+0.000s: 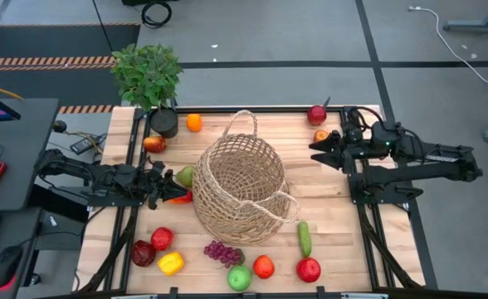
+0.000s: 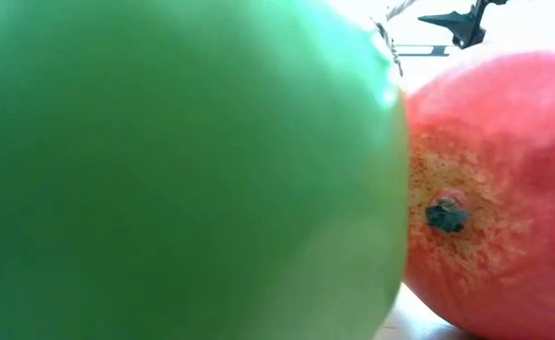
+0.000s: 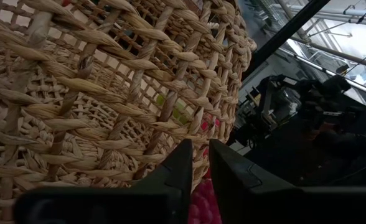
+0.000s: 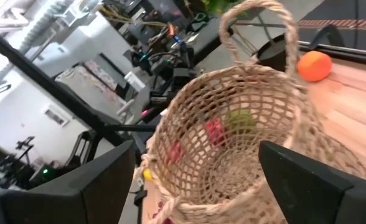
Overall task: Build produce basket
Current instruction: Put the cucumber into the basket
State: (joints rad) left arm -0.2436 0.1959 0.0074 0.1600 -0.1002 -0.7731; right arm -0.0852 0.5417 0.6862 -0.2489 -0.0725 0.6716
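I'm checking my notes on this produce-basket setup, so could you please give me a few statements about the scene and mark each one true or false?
1. The wicker basket is still empty of produce. True.
2. The left gripper is shut beside the basket's left side. True.
3. The right gripper has its fingers shut on an apple. False: its fingers stand open and hold nothing.
4. The cucumber lies inside the basket. False: it lies on the table, off the basket's lower right.
5. An orange sits near the black plant pot. True.
6. The purple grapes are at the table's far edge. False: they lie near the front edge, below the basket.
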